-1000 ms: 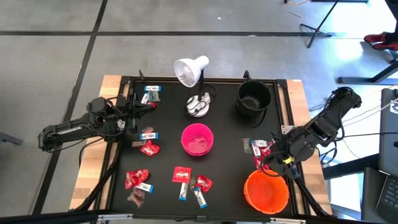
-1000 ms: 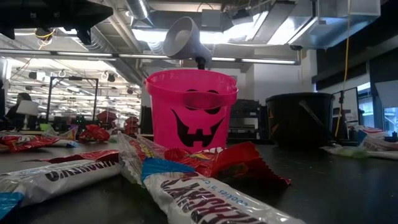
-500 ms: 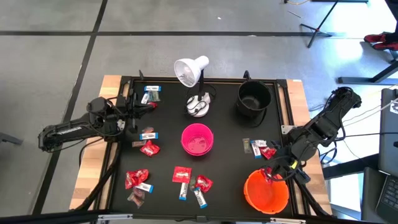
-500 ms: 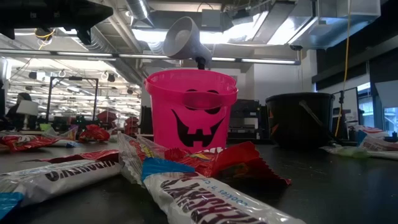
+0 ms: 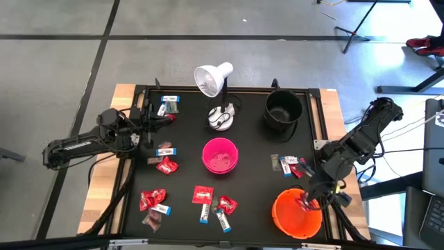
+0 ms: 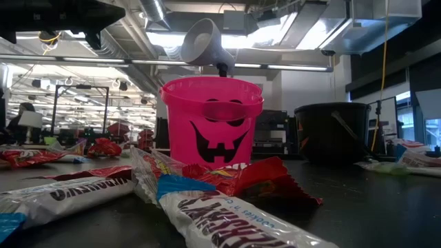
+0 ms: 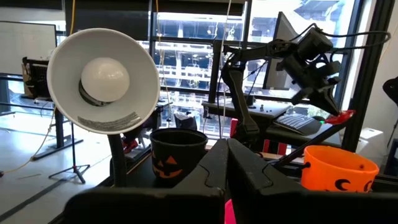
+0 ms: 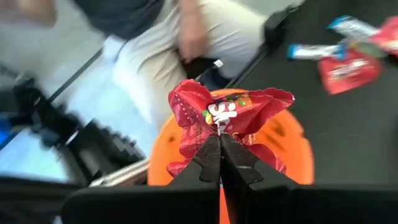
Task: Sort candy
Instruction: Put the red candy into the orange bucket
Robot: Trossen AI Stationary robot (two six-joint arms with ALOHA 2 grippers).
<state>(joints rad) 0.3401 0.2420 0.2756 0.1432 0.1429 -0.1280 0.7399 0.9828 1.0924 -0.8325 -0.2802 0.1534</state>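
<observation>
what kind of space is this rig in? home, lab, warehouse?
Looks like an open lab or workshop: exposed ducts and pipes on the ceiling, rows of workstations behind the table, another robot arm and a whiteboard beyond the desk lamp.

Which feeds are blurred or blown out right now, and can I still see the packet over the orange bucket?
Right wrist view: background motion-smeared, but the red packet between the fingers stays sharp above the orange bucket. Low view: nearest white bar soft, ceiling lights glaring. Left wrist view: windows blown out behind the lamp. High view: floor blown out at the right edge.
</observation>
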